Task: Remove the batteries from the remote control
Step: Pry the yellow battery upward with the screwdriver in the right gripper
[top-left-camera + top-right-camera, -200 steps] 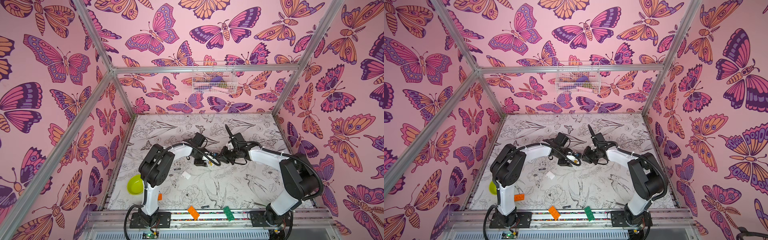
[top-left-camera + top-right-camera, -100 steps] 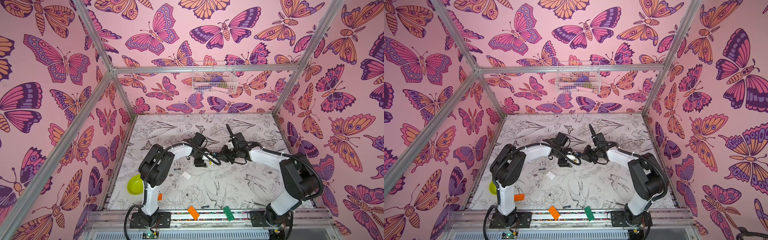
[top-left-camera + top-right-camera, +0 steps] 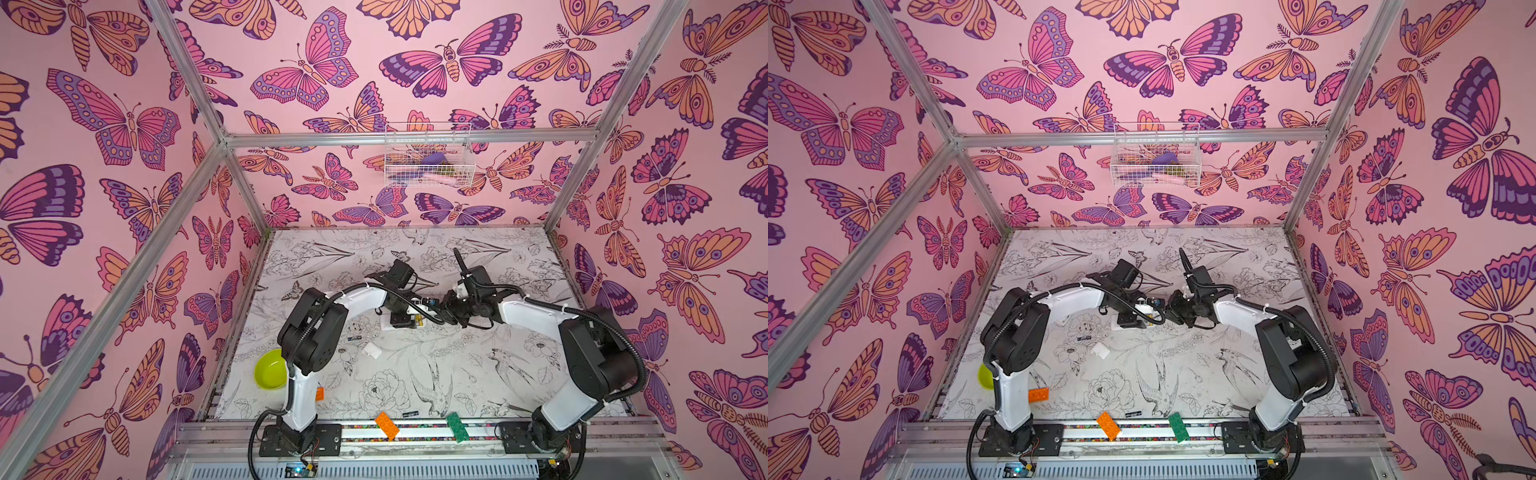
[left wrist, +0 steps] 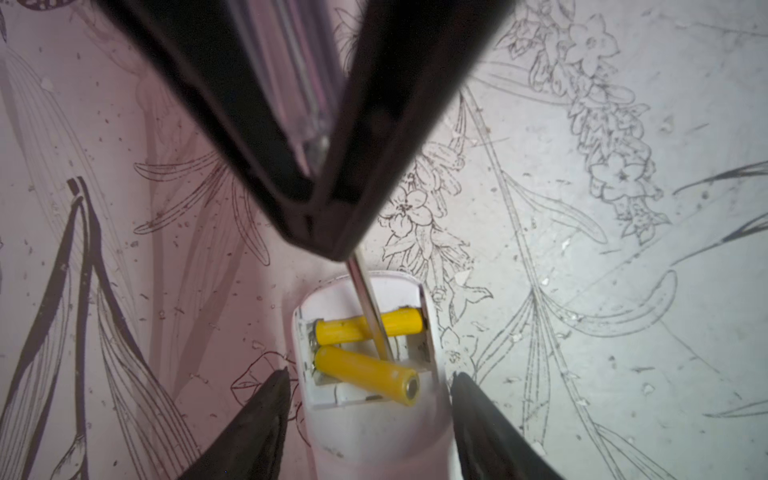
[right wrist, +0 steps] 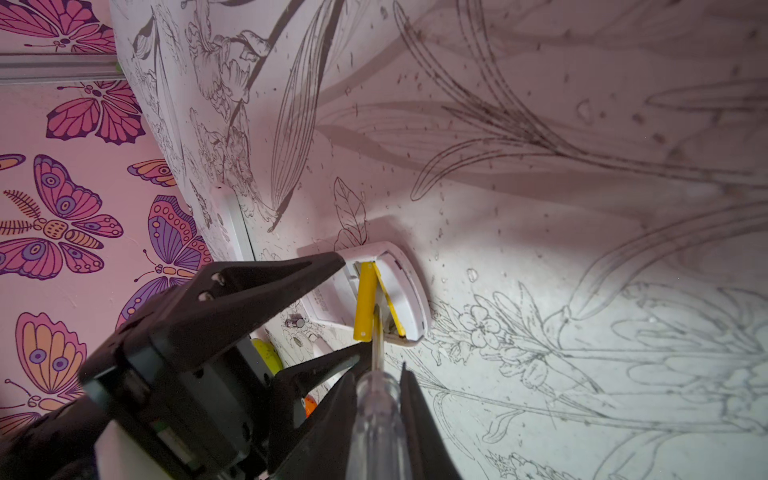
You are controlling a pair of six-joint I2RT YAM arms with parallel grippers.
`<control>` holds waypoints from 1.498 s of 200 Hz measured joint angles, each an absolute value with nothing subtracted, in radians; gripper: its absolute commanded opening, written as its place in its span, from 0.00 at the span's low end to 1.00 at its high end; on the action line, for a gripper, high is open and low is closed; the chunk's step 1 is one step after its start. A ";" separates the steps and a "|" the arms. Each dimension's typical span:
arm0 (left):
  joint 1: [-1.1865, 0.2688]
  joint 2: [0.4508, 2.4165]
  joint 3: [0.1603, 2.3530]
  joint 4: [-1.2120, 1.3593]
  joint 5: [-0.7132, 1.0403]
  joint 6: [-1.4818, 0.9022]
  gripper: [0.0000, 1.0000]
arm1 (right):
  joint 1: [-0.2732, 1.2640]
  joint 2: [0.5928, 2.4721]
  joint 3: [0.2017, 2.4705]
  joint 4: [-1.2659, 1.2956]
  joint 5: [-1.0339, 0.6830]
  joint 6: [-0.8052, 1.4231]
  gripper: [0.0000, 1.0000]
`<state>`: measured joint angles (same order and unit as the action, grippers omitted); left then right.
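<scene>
In a top view, the white plastic remote control (image 3: 387, 326) lies mid-table. Left wrist: left tool (image 4: 370, 374) straddles it; yellow cylindrical batteries (image 4: 332, 331) inside, one tilted up, could spring away. Right wrist: right tool (image 5: 378, 374) clamps the clear-handled metal screwdriver (image 5: 374, 415); its tip may slip.

In the open compartment of a white remote control (image 4: 374, 440), flanked by the fingers (image 4: 257, 424) of the left gripper (image 4: 370, 374), a slim yellow battery (image 4: 332, 330) is seated flat, farther from the fingertips. A second yellow battery (image 4: 361, 370) is tilted, one end raised between the fingertips. A black battery (image 3: 355, 338) is seen lying loose near those fingers, and a second black battery (image 3: 410, 414) well apart from them.
</scene>
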<state>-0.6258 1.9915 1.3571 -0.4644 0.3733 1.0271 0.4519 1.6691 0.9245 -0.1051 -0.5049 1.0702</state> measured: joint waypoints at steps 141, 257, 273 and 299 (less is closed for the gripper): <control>-0.630 1.992 1.359 -0.464 0.368 1.026 0.64 | 0.449 1.669 0.923 -0.105 -0.503 1.071 0.00; -0.630 1.990 1.400 -0.525 0.340 1.012 0.67 | 0.445 1.669 0.934 -0.096 -0.509 1.078 0.00; -0.630 1.990 1.400 -0.522 0.340 1.011 0.63 | 0.445 1.670 0.934 -0.093 -0.508 1.078 0.00; -0.628 1.990 1.400 -0.511 0.340 1.007 0.58 | 0.443 1.670 0.934 -0.090 -0.508 1.083 0.00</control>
